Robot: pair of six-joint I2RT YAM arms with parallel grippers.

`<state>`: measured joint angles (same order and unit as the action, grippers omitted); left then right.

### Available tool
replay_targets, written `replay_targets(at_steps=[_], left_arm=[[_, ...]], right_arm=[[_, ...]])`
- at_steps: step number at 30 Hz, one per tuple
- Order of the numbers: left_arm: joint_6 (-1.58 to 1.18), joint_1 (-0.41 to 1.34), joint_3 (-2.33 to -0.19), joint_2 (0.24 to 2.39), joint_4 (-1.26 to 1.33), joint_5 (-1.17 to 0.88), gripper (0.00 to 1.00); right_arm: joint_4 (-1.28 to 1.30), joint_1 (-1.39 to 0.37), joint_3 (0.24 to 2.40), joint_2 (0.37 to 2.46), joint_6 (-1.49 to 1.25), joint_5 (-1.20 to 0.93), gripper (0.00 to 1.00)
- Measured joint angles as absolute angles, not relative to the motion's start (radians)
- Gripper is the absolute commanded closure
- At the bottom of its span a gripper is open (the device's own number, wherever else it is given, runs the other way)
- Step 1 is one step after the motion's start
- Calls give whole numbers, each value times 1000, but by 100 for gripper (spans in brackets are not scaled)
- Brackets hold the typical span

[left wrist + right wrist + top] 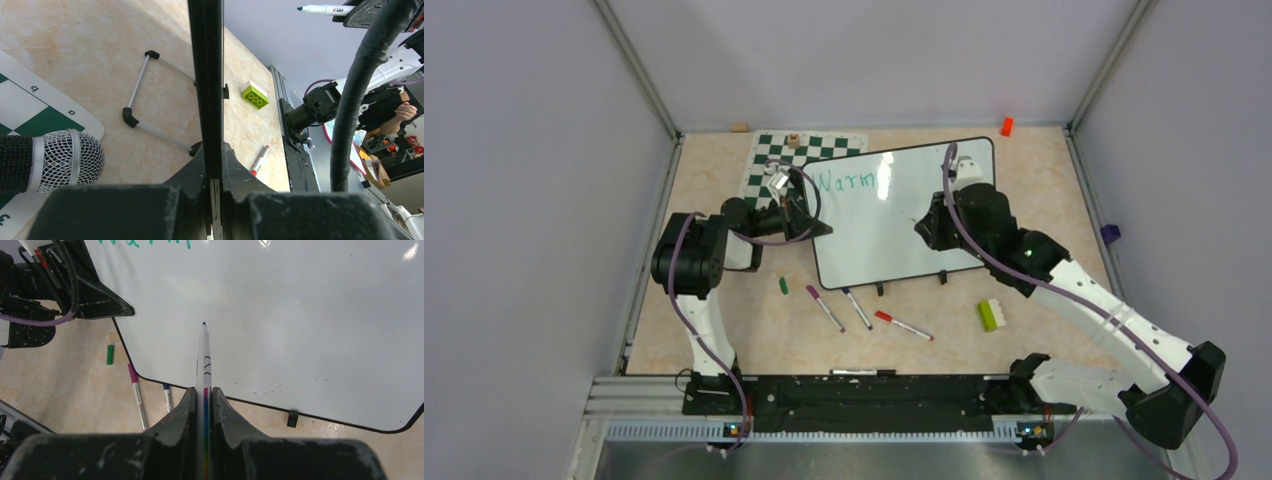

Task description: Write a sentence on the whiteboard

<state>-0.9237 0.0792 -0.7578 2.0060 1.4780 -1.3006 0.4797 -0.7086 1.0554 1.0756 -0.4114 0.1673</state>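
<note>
Tan tabletop (1034, 160) | left claw (212, 167) clamps whiteboard (904, 225) edge | right claw (204, 402) grips marker (203, 357) (tip over blank area)

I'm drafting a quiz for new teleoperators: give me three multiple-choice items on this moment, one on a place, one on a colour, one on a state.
1. Where is the lime brick?
A) on the chess mat
B) against the back wall
C) on the table near the right arm

2. What colour is the writing on the whiteboard?
A) teal-green
B) red
C) black

3. The right end effector is:
A) open
B) shut on a marker
C) shut on a brick

Key:
1 C, it lies on bare tabletop beside that arm.
2 A, "Warm" reads teal-green.
3 B, its fingers pinch the marker's barrel.
</note>
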Motion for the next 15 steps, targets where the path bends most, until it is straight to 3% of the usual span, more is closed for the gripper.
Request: replay_targets(at_steps=[11, 15], left_arm=[[-909, 80, -738, 2003, 1472, -1285, 100], [-806, 80, -721, 1939, 1327, -1266, 100]], right_arm=[[389, -709, 1103, 1203, -336, 207, 100], [396, -709, 1173, 1264, -305, 250, 100]])
